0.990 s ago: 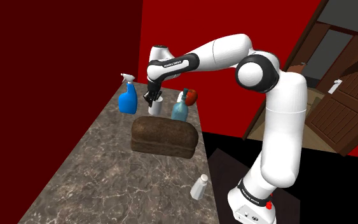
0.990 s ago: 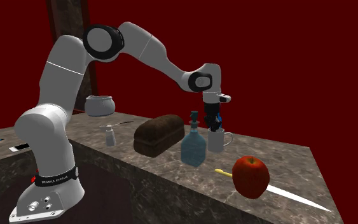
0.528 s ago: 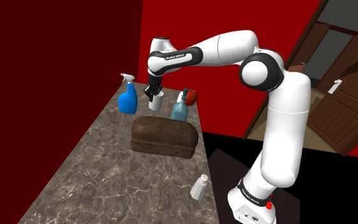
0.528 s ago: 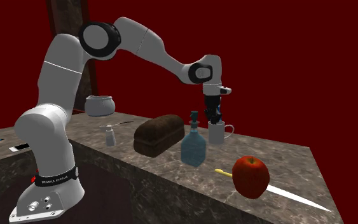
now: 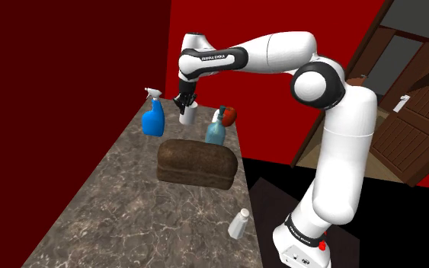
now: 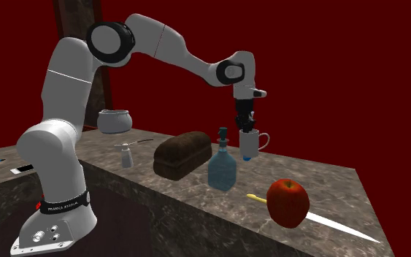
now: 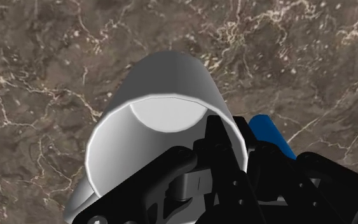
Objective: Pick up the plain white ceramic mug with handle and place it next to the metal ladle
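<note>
The plain white mug (image 6: 250, 144) with a handle hangs above the marble counter (image 6: 320, 179), just past the blue glass bottle (image 6: 222, 164). My gripper (image 6: 245, 125) is shut on its rim from above, one finger inside and one outside. From the shoulder camera the mug (image 5: 189, 116) hangs under the gripper (image 5: 183, 106) between the blue spray bottle (image 5: 154, 118) and the glass bottle (image 5: 216, 131). Looking along the hand, the mug (image 7: 165, 127) opens toward the camera, the gripper (image 7: 206, 149) clasping its wall. A thin metal ladle (image 6: 136, 142) lies near a grey pot (image 6: 114, 120).
A dark bread loaf (image 5: 197, 162) lies across the counter's middle. A red apple (image 6: 287, 202) and a yellow-handled knife (image 6: 328, 223) sit near one end. A small white shaker (image 6: 127, 155) stands by the ladle. Red walls close the counter's far sides.
The gripper has risen with the mug, lifting it off the counter, and has drifted slightly toward the far end of the counter.
</note>
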